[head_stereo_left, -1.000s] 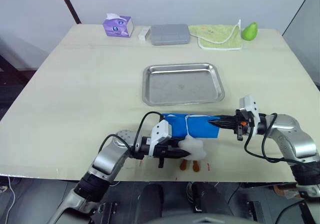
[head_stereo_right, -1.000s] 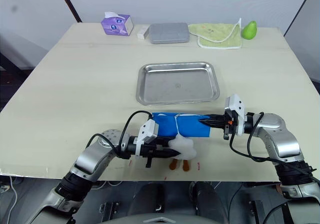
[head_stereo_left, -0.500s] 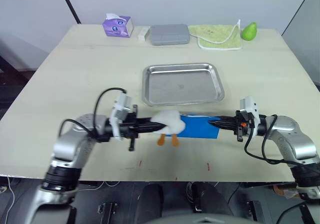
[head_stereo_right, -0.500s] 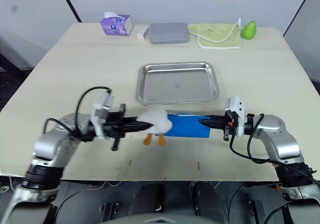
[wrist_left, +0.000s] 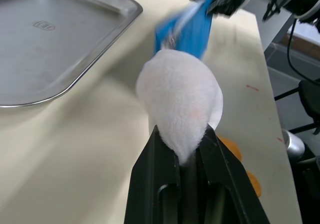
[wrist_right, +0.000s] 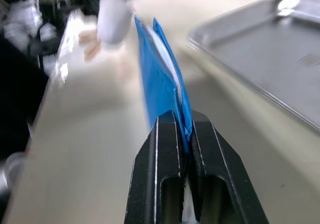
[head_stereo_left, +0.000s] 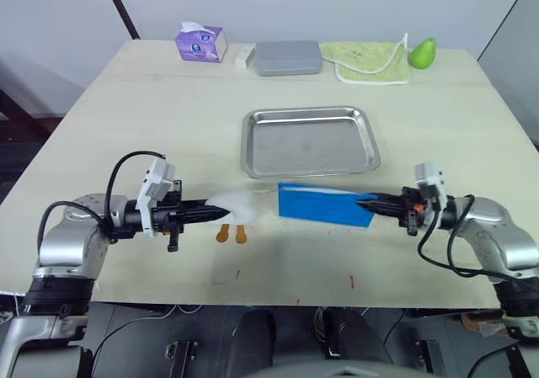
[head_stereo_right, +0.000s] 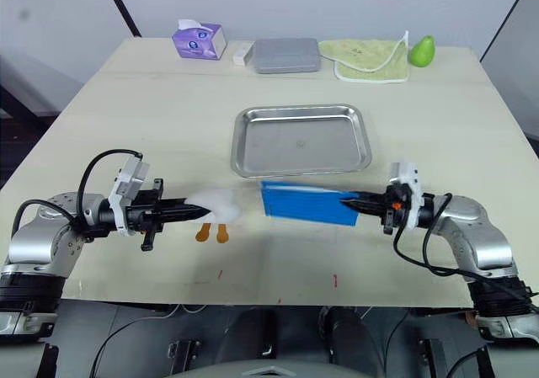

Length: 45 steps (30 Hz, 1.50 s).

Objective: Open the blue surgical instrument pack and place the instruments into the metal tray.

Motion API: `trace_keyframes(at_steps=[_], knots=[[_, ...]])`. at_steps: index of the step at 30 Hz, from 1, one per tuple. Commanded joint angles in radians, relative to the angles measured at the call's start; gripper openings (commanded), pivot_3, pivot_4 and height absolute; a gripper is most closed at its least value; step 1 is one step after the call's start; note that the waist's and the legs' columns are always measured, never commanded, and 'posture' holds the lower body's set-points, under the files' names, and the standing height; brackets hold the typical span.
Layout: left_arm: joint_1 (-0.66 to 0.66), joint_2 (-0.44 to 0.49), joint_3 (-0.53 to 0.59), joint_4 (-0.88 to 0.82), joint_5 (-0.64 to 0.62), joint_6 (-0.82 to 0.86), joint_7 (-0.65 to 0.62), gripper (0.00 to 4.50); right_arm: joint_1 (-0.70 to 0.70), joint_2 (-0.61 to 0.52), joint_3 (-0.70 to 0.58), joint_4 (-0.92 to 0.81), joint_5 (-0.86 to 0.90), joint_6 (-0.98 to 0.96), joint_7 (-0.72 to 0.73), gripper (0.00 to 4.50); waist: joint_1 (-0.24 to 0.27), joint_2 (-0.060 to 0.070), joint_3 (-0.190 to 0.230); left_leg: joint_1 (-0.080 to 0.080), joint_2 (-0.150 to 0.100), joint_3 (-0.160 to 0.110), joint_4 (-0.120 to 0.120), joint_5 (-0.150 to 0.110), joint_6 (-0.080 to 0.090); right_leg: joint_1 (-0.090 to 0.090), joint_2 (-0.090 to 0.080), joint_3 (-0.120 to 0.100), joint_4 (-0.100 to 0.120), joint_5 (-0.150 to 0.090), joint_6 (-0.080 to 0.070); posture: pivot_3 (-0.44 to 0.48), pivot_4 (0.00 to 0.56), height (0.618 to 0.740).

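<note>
The blue surgical instrument pack (head_stereo_left: 324,204) lies just in front of the metal tray (head_stereo_left: 308,141), which has nothing in it. My right gripper (head_stereo_left: 364,202) is shut on the pack's right corner, and the blue edge runs up between its fingers (wrist_right: 167,134). To the left of the pack, my left gripper (head_stereo_left: 221,214) is shut on a small white toy (head_stereo_left: 236,203) with orange feet (head_stereo_left: 232,235). In the left wrist view the toy (wrist_left: 180,94) bulges out of the fingers (wrist_left: 155,159), with the pack (wrist_left: 187,27) beyond it. The instruments are hidden.
Along the far edge of the table stand a purple tissue box (head_stereo_left: 200,43), a small white object (head_stereo_left: 243,55), a grey hard case (head_stereo_left: 287,57), a green cloth (head_stereo_left: 371,61) and a green pear-shaped object (head_stereo_left: 421,52). The table's front edge runs close below both grippers.
My left gripper has carried the white toy from in front of the pack up and away to its left. The right gripper has kept its hold on the pack's corner, shifting slightly right.
</note>
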Motion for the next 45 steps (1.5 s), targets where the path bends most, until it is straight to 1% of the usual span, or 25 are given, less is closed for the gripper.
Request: trace_keyframes(at_steps=[1, 7, 10, 15, 17, 20, 22, 25, 32, 37, 44, 45], knots=[[-0.013, 0.013, 0.024, -0.021, 0.003, -0.001, 0.005, 0.04, -0.054, -0.017, -0.116, -0.102, 0.216, 0.159, -0.022, 0.00, -0.002, 0.000, 0.000, 0.000, 0.000, 0.000, 0.000, 0.000, 0.000, 0.000, 0.000, 0.000, 0.000, 0.000, 0.000, 0.000, 0.150, 0.740], [-0.009, 0.038, 0.001, 0.020, 0.070, -0.050, -0.011, 0.04, -0.122, 0.057, -0.227, -0.089, 0.410, 0.283, -0.155, 0.00, -0.004, 0.000, 0.000, 0.000, 0.000, 0.000, -0.001, 0.000, 0.000, 0.000, 0.000, 0.000, 0.000, 0.000, 0.000, 0.000, 0.150, 0.740], [-0.016, 0.050, -0.009, 0.042, 0.112, -0.099, -0.017, 0.04, -0.131, 0.072, -0.250, -0.101, 0.459, 0.316, -0.189, 0.00, -0.003, 0.000, 0.000, 0.000, 0.000, 0.000, -0.001, 0.000, 0.000, 0.000, 0.000, 0.000, -0.001, 0.000, 0.000, 0.000, 0.150, 0.740], [-0.049, 0.044, -0.002, 0.059, 0.116, -0.122, -0.006, 0.04, -0.101, 0.036, -0.179, -0.132, 0.318, 0.255, -0.158, 0.00, 0.000, 0.000, 0.000, -0.001, 0.000, 0.000, -0.001, 0.000, 0.000, -0.001, 0.000, 0.000, -0.001, 0.000, 0.000, 0.000, 0.150, 0.740], [-0.068, 0.054, -0.012, 0.082, 0.148, -0.162, -0.011, 0.04, -0.075, 0.013, -0.116, -0.141, 0.200, 0.181, -0.125, 0.00, -0.001, 0.000, 0.000, -0.001, 0.000, 0.000, -0.001, 0.000, 0.000, -0.001, 0.000, 0.000, -0.001, 0.000, 0.000, 0.000, 0.150, 0.740], [-0.133, 0.072, -0.036, 0.154, 0.232, -0.260, 0.000, 0.04, -0.028, 0.016, -0.045, -0.140, 0.092, 0.094, -0.096, 0.00, -0.002, 0.000, 0.000, -0.001, 0.000, 0.000, -0.001, 0.000, 0.000, -0.001, 0.000, 0.000, -0.001, 0.000, 0.000, 0.000, 0.150, 0.740], [-0.167, 0.079, -0.049, 0.189, 0.264, -0.305, -0.005, 0.04, -0.008, 0.026, -0.017, -0.130, 0.045, 0.050, -0.090, 0.00, -0.001, 0.000, 0.000, -0.001, 0.000, -0.001, -0.001, 0.000, 0.000, -0.001, 0.001, -0.001, -0.001, 0.000, 0.000, 0.000, 0.150, 0.740], [-0.182, 0.091, -0.065, 0.205, 0.276, -0.336, -0.050, 0.04, 0.011, 0.039, 0.006, -0.113, 0.008, 0.011, -0.083, 0.00, -0.004, 0.000, 0.000, -0.002, 0.000, 0.001, -0.001, 0.000, 0.000, -0.002, 0.000, 0.001, -0.001, 0.000, 0.000, 0.000, 0.150, 0.740], [-0.147, 0.135, -0.083, 0.152, 0.234, -0.242, -0.162, 0.04, 0.056, 0.062, 0.049, -0.106, -0.056, -0.055, -0.076, 0.00, -0.003, 0.000, 0.000, -0.002, 0.001, 0.001, -0.001, 0.000, 0.000, -0.003, 0.001, 0.000, 0.000, 0.000, 0.000, 0.000, 0.150, 0.740], [-0.130, 0.165, -0.124, 0.167, 0.236, -0.254, -0.174, 0.04, 0.070, 0.067, 0.069, -0.088, -0.103, -0.101, -0.071, 0.00, -0.003, 0.000, 0.000, -0.002, 0.001, 0.002, -0.001, 0.000, 0.000, -0.003, 0.000, 0.001, 0.000, 0.000, 0.000, 0.000, 0.150, 0.740], [-0.166, 0.118, -0.152, 0.269, 0.276, -0.338, -0.166, 0.04, 0.077, 0.078, 0.094, -0.062, -0.158, -0.164, -0.069, 0.00, -0.001, 0.000, 0.000, -0.002, 0.000, 0.001, 0.000, 0.000, 0.000, -0.003, 0.001, 0.000, 0.001, 0.000, 0.000, 0.000, 0.150, 0.740], [-0.161, 0.118, -0.148, 0.274, 0.271, -0.339, -0.168, 0.41, 0.076, 0.079, 0.093, -0.059, -0.164, -0.175, -0.072, 0.00, -0.001, 0.000, 0.000, -0.002, 0.000, 0.002, 0.000, 0.000, 0.000, -0.003, 0.001, 0.001, 0.001, 0.000, 0.000, 0.000, 0.150, 0.740]])
